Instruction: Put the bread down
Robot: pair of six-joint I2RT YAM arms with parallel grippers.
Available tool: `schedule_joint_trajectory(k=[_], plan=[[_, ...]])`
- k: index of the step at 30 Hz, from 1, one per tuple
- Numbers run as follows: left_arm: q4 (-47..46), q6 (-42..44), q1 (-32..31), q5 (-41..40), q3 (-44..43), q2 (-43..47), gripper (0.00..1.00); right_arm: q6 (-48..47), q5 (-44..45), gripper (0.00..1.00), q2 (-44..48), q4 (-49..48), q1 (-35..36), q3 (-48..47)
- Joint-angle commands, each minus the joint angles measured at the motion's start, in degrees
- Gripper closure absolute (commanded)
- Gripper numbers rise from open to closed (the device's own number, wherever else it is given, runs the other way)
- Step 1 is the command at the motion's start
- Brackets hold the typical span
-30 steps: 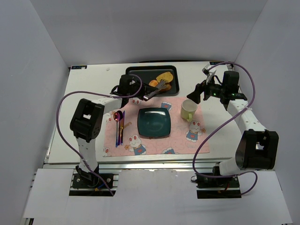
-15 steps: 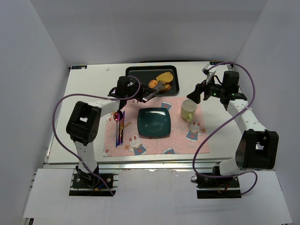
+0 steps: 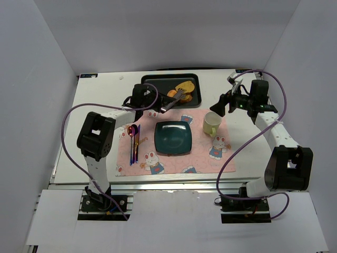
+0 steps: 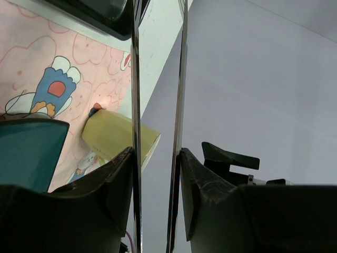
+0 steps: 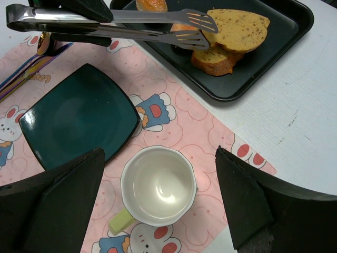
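Two slices of bread (image 3: 185, 86) (image 5: 237, 23) lie in the black tray (image 3: 152, 83) (image 5: 295, 31) at the back of the table, next to an orange piece (image 5: 151, 4). My left gripper (image 3: 151, 103) (image 4: 156, 153) is shut on metal tongs (image 3: 174, 99) (image 5: 105, 23) (image 4: 135, 79). The tongs' slotted tips stand slightly apart at the left edge of the bread, over the tray. A dark teal square plate (image 3: 172, 137) (image 5: 79, 118) sits on the pink placemat (image 3: 210, 158). My right gripper (image 3: 221, 104) (image 5: 159, 153) hangs open above the cup.
A pale yellow-green cup (image 3: 211, 124) (image 5: 158, 184) (image 4: 118, 137) stands empty on the mat right of the plate. A spoon and other cutlery (image 3: 134, 142) lie on the mat's left side. White walls enclose the table on three sides.
The left arm swayed slightly left and back again; the tongs' tips stay at the bread. The right arm has not moved.
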State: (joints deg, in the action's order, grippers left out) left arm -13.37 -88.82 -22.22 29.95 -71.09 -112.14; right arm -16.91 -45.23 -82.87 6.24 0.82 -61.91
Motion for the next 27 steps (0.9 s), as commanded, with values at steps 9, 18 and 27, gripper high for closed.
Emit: schedule_joint_trajectory(k=[9,18,27], plan=[[-2.45,-0.66,0.33,0.72,-3.27,-1.59,0.52,0.3,-1.17,0.11,1.66,-1.49,-0.2,0.56],[-3.42,-1.36,0.33,-0.42,-5.02,-3.79,0.63,0.82,-1.35,0.11,1.48,-1.76,-0.2,0.47],[-6.32,0.21,0.51,0.98,-5.2,-1.95,0.89,0.21,-1.52,0.11,2.27,-1.23,-1.87,0.83]])
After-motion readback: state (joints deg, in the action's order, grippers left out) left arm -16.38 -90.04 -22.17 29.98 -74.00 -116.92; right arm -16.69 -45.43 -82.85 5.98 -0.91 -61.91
